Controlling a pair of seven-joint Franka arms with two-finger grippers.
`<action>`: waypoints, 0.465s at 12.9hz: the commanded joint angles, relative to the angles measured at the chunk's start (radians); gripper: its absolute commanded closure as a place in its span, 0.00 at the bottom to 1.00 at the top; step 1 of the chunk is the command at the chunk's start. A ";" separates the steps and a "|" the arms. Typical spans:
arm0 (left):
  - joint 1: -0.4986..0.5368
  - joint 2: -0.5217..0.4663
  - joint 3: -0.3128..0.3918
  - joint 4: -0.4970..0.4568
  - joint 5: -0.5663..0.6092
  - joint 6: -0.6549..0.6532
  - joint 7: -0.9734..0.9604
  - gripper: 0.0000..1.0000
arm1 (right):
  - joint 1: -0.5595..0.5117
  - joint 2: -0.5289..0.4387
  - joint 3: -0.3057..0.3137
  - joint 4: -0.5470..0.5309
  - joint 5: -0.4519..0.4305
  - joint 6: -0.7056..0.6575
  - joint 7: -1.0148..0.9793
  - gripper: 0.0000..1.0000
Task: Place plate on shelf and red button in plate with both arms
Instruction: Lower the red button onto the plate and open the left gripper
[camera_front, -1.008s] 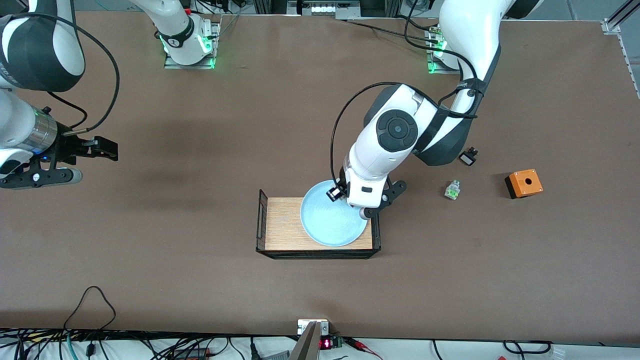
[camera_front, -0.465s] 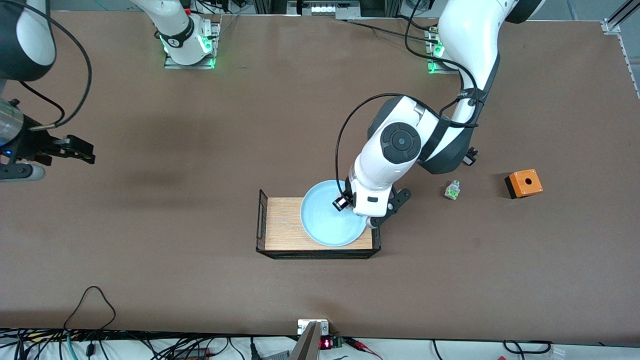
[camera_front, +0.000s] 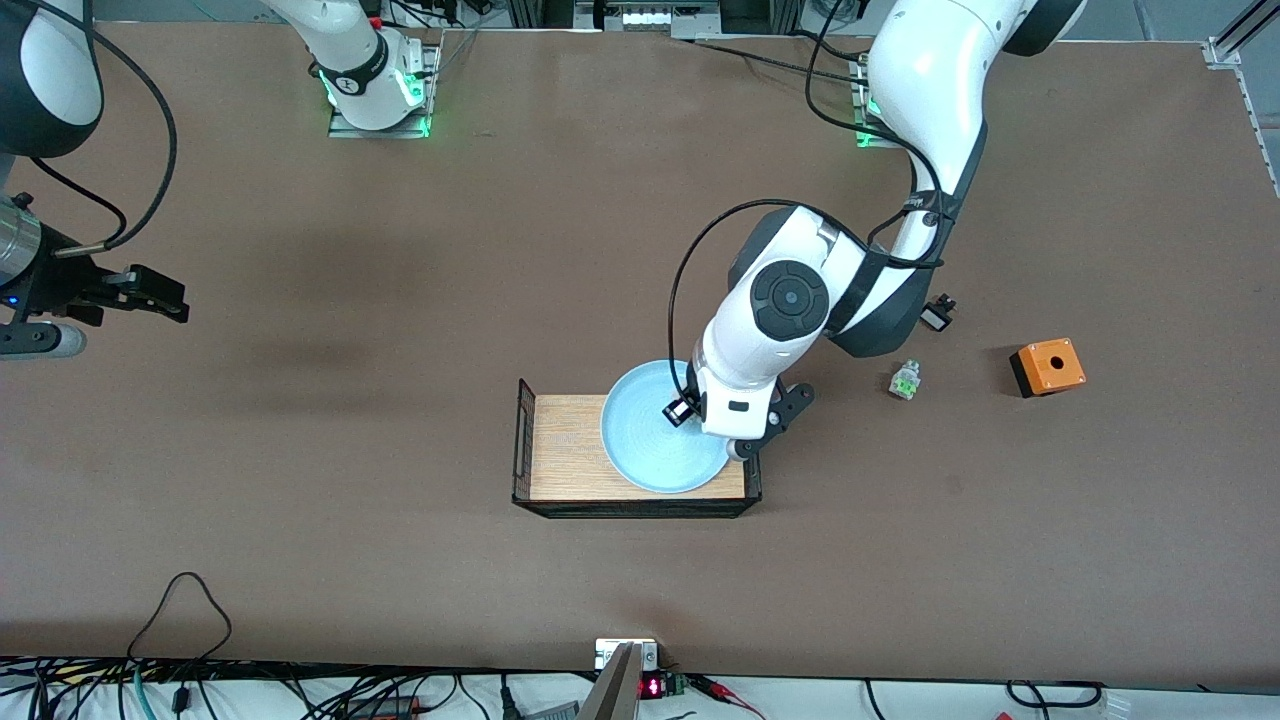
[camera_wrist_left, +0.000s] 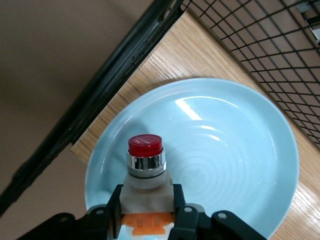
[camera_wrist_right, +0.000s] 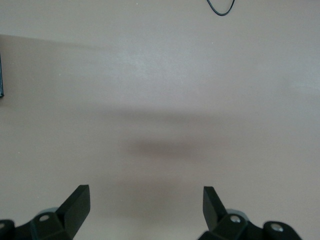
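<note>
Plate (camera_front: 650, 440) in tray (camera_front: 565, 450) (mesh-walled)

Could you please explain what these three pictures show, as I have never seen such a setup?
Two white robot arms stand at a brown table. The wide picture looks down from across it; the other two come from cameras on each arm's wrist. The left gripper is shut on the red button, over the plate. The plate lies in a wooden tray. The right gripper waits open over bare table at its own end. Toward the left arm's end lie a green-capped piece, an orange box and a small black part.
</note>
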 joint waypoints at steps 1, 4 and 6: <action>-0.024 0.017 0.027 0.040 0.012 -0.003 0.004 0.00 | -0.020 0.027 0.003 0.010 0.017 0.020 0.011 0.00; -0.024 0.003 0.024 0.040 0.063 -0.009 0.005 0.00 | -0.040 0.033 0.003 0.013 0.020 0.019 -0.009 0.00; -0.024 -0.018 0.024 0.040 0.069 -0.023 0.019 0.00 | -0.033 0.050 0.007 0.031 0.015 0.019 -0.006 0.00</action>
